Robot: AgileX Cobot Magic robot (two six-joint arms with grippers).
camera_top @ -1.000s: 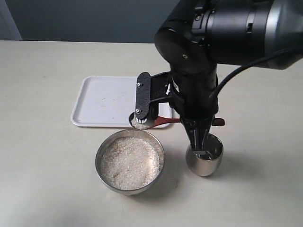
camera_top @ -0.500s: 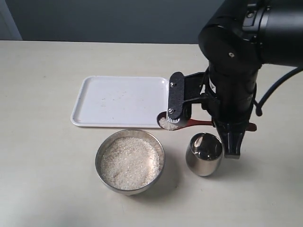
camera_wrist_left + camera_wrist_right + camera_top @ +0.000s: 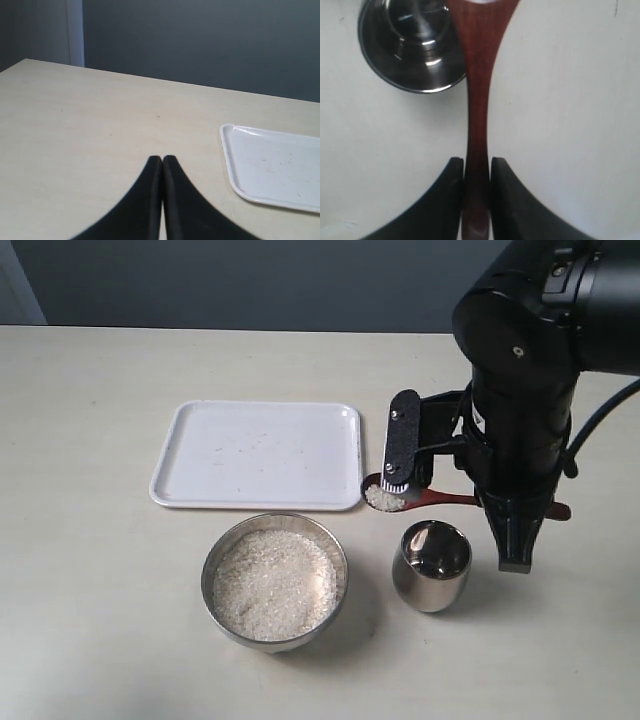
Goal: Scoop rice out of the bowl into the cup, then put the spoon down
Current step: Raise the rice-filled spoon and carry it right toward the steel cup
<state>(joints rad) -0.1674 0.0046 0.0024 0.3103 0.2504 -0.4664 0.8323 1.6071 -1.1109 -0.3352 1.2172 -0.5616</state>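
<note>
The steel bowl [image 3: 222,550] near the front holds a bed of white rice [image 3: 272,585]. To its right stands the shiny cup [image 3: 431,565], which the right wrist view shows from above [image 3: 410,45]. My right gripper [image 3: 514,548] is shut on the handle of the reddish-brown spoon [image 3: 445,500], held level in the air. Its head, heaped with rice [image 3: 382,498], hangs just behind and left of the cup's rim. In the right wrist view the handle [image 3: 477,100] is clamped between the fingers [image 3: 452,172]. My left gripper [image 3: 162,159] is shut with nothing in it, over bare table, and is out of the exterior view.
A white tray [image 3: 255,453] lies behind the bowl, and its corner [image 3: 270,170] shows in the left wrist view. The right arm's black bulk [image 3: 530,350] hangs over the table's right side. A dark wall runs along the far edge.
My right arm has travelled to the right with the loaded spoon. The spoon head went from behind the bowl's far rim to just behind the cup. Bowl and cup stayed put.
</note>
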